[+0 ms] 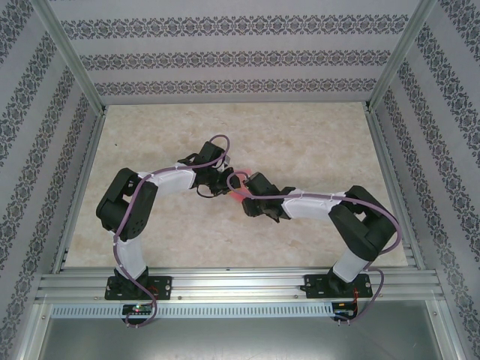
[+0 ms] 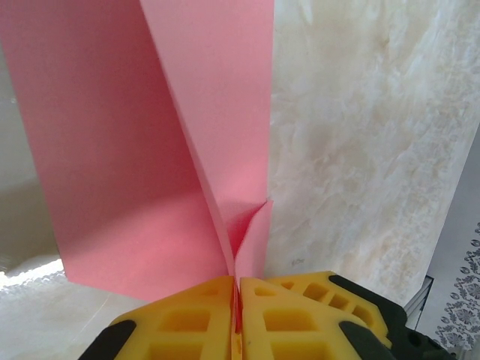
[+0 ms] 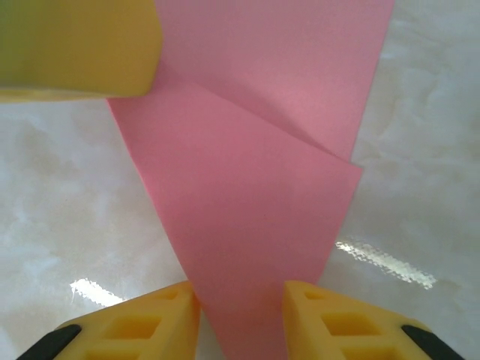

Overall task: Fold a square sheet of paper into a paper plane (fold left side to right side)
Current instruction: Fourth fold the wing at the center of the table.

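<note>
Paper (image 3: 247, 195): creased, held up.
Left tool (image 2: 238, 304): clamped on it.
Right tool (image 3: 240, 307): half-open astride it.
Fold: I'd square edges before pressing.

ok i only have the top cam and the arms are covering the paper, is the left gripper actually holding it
observer: Yes. On the left wrist camera the left gripper is shut on the pink paper, jaws pressed together on a folded edge.
operator: and the right one
observer: The right gripper is open, and the paper's narrow end runs between its two fingers.
operator: any fold in it so far
observer: Yes. The right wrist camera shows a diagonal crease where one layer lies over another.
</note>
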`<act>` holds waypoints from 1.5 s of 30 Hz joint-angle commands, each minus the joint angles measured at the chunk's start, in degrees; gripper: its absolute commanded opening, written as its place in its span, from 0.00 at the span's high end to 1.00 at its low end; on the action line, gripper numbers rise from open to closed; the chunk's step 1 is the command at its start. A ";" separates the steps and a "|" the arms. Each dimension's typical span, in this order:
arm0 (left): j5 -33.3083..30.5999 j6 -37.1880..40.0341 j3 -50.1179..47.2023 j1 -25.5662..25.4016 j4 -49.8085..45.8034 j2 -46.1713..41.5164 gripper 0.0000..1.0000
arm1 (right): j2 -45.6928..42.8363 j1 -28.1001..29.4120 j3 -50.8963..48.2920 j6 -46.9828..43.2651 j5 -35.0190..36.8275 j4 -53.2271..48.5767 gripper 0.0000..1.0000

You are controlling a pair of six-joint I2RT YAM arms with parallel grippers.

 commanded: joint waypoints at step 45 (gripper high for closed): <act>0.43 1.44 2.12 1.42 -3.06 -3.20 0.65 | 0.54 -0.14 -3.30 -1.86 -1.55 5.47 0.96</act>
